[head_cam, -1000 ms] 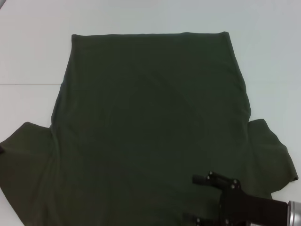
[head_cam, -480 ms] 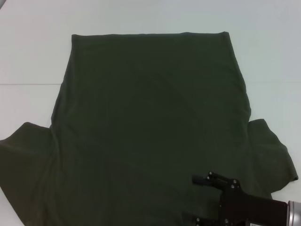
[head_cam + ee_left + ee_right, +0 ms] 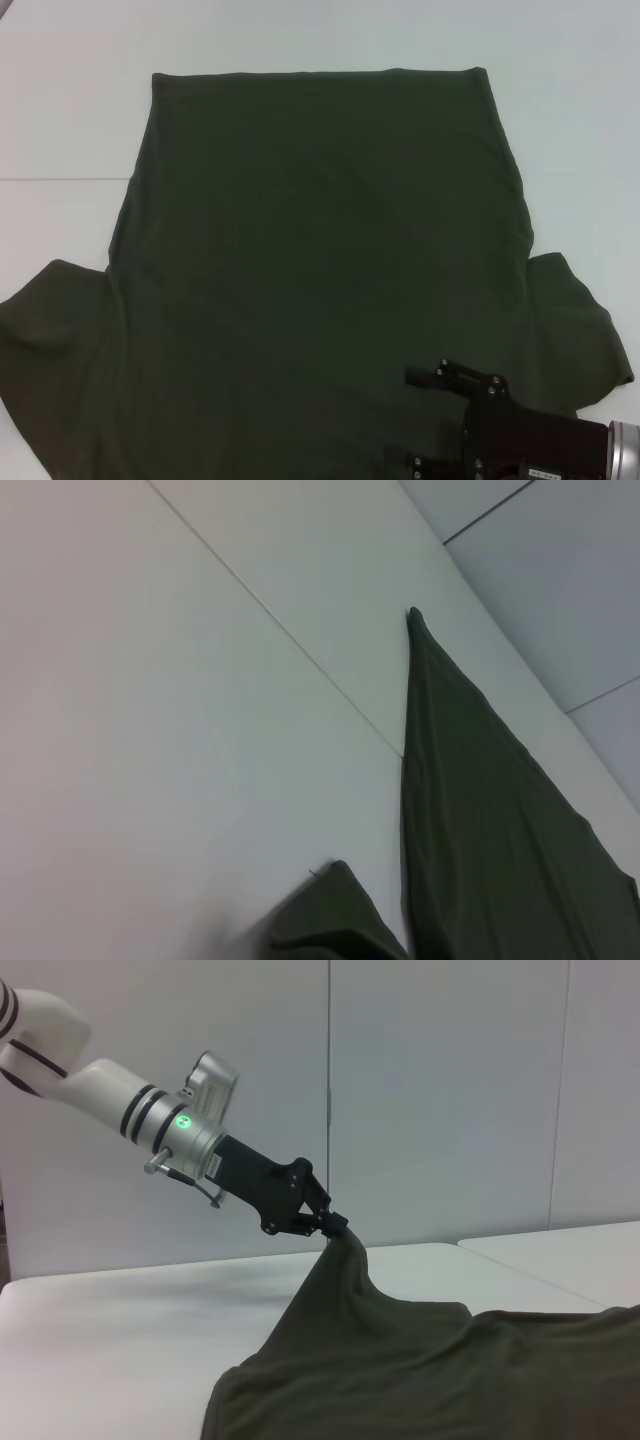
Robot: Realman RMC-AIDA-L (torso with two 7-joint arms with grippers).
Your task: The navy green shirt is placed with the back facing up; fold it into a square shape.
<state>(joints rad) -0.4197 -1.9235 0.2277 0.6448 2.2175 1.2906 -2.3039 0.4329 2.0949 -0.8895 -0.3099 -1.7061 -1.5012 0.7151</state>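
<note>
The navy green shirt (image 3: 320, 250) lies spread on the white table (image 3: 70, 100), plain side up, hem toward the far edge and sleeves at the near left and right. My right gripper (image 3: 408, 418) hovers open over the shirt's near right part, with nothing between its fingers. The head view does not show my left gripper (image 3: 335, 1228). The right wrist view shows it shut on the edge of the left sleeve, pulling the cloth (image 3: 340, 1290) up into a peak above the table. The left wrist view shows the shirt's side edge (image 3: 480, 810) and a sleeve corner (image 3: 330, 920).
White table surface surrounds the shirt on the far side and at both sides. A seam line (image 3: 60, 179) crosses the table at the left. Pale wall panels (image 3: 440, 1090) stand behind the table in the right wrist view.
The left sleeve's outer edge has risen a little and now shows a soft fold. My right gripper has stayed in place.
</note>
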